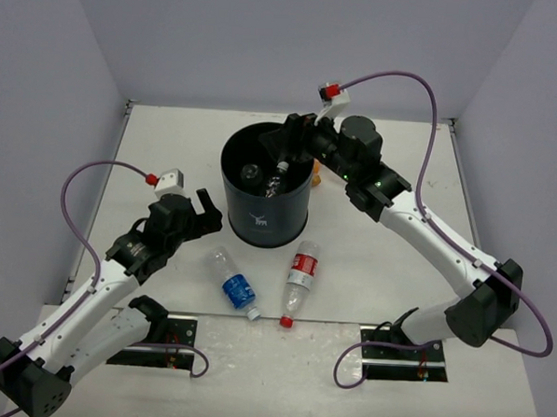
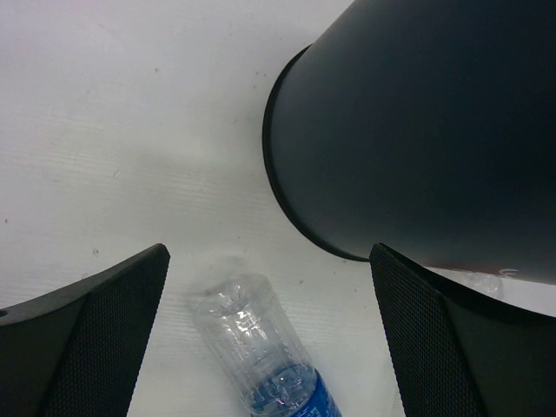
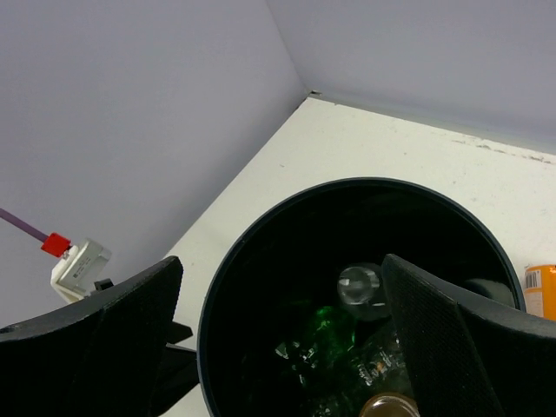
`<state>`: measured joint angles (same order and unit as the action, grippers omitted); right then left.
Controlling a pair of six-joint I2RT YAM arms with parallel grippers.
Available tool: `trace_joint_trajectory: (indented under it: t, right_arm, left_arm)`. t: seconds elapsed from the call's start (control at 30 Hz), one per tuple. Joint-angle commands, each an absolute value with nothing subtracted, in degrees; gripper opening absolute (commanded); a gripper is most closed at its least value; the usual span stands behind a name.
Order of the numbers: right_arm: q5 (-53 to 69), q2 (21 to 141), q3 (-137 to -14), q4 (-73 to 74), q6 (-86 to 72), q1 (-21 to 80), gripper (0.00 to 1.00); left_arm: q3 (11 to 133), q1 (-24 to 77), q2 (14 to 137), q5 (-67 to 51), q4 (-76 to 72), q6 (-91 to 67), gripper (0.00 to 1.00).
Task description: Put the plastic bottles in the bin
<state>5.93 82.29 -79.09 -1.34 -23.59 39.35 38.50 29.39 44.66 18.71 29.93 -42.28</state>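
The dark bin point(image 1: 264, 217) stands mid-table, and several plastic bottles lie inside it, among them a green one point(image 3: 330, 330) and a clear one point(image 3: 360, 287). My right gripper point(image 1: 287, 144) hangs open over the bin's mouth point(image 3: 282, 265), holding nothing. On the table in front of the bin lie a clear blue-labelled bottle point(image 1: 234, 283) and a red-labelled bottle point(image 1: 299, 277). My left gripper point(image 1: 206, 209) is open, just left of the bin point(image 2: 417, 130). The blue-labelled bottle's base point(image 2: 261, 347) lies on the table well below its fingers point(image 2: 269, 252). An orange bottle point(image 1: 316, 176) stands behind the bin's right side.
White walls close the table at the back and both sides. The orange bottle point(image 3: 540, 291) sits close against the bin's rim point(image 3: 217, 295). The left arm's wrist camera point(image 3: 78, 265) shows left of the bin.
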Motion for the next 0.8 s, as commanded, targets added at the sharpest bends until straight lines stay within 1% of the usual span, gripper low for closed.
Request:
trace_joint_trajectory:
  t: [0.0,0.07,0.2,0.3,0.4,0.43,0.57,0.67,0.77]
  right_arm:
    - [4.0,78.1,-78.7,-3.9,-23.3,39.7,0.99]
    - [1.7,77.0,-78.5,-2.9,-22.7,39.6,0.99]
    - [-9.7,70.4,-75.8,-0.2,-25.3,38.5,0.99]
    - [-15.0,65.2,-69.8,1.6,-29.2,35.7,0.99]
    - [-18.9,56.4,-63.2,4.9,-33.6,31.2,0.99]
    - [-20.2,54.2,-59.0,5.2,-34.6,30.1,0.99]
    - [-33.8,46.1,-46.0,5.3,-40.3,27.6,0.99]
    - [-37.5,41.4,-40.4,6.0,-43.1,26.7,0.99]
    - [-38.5,38.5,-36.9,6.4,-43.5,26.2,0.99]
  left_arm:
    - [37.8,29.4,43.7,17.2,27.6,-41.0,1.00]
    - [37.6,29.4,43.4,16.6,27.5,-41.1,1.00]
    - [36.7,29.5,42.4,15.3,27.5,-42.2,1.00]
    - [36.0,29.5,42.4,14.2,27.9,-43.3,1.00]
    - [34.9,29.5,42.8,11.8,27.9,-44.3,1.00]
    - [34.4,29.5,42.9,11.0,27.7,-44.6,1.00]
    - [30.4,29.5,44.5,5.5,26.7,-46.4,1.00]
    - [28.1,29.5,45.9,1.6,25.6,-46.8,1.00]
    - [25.4,29.5,46.5,0.6,25.8,-47.9,1.00]
